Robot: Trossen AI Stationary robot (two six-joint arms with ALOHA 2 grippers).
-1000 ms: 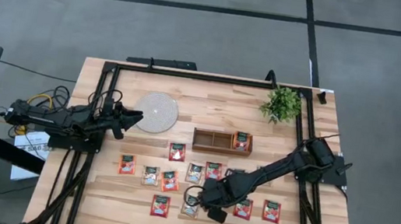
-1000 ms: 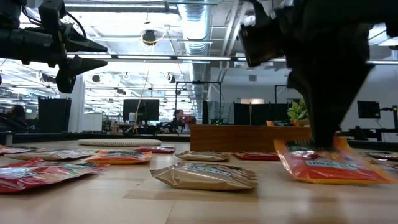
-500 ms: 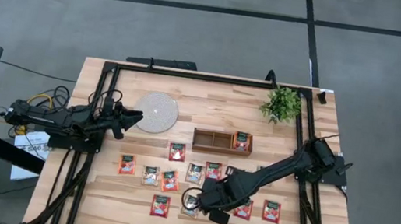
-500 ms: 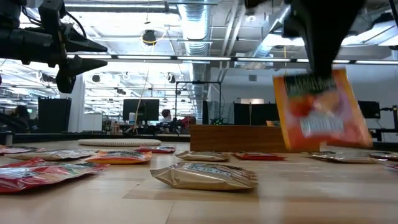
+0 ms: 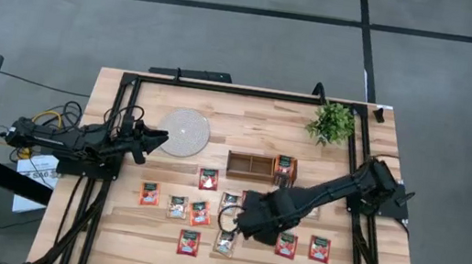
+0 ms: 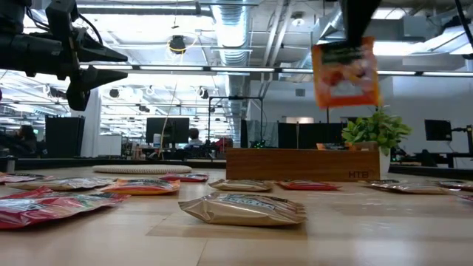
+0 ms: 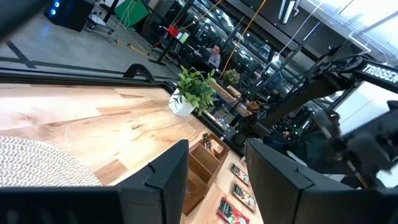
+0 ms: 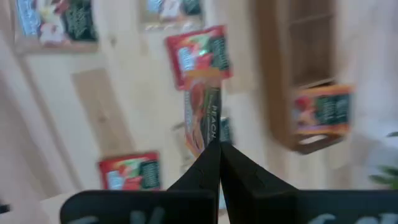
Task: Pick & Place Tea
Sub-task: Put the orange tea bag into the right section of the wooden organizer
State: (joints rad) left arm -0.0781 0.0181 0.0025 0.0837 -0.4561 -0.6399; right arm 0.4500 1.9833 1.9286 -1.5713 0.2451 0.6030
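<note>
Up above the middle of the counter [image 5: 110, 235], the right gripper [image 8: 213, 148] has its fingers clamped on a red-orange tea sachet [image 6: 345, 72], which hangs in the air, clear of the wood. Other sachets [image 5: 198, 213] lie flat across the counter's middle, and one [image 5: 284, 166] stands in the wooden tray [image 5: 250, 165]. By the left edge, the left gripper [image 5: 156, 138] hovers near the round disc [image 5: 182, 131], fingers apart.
</note>
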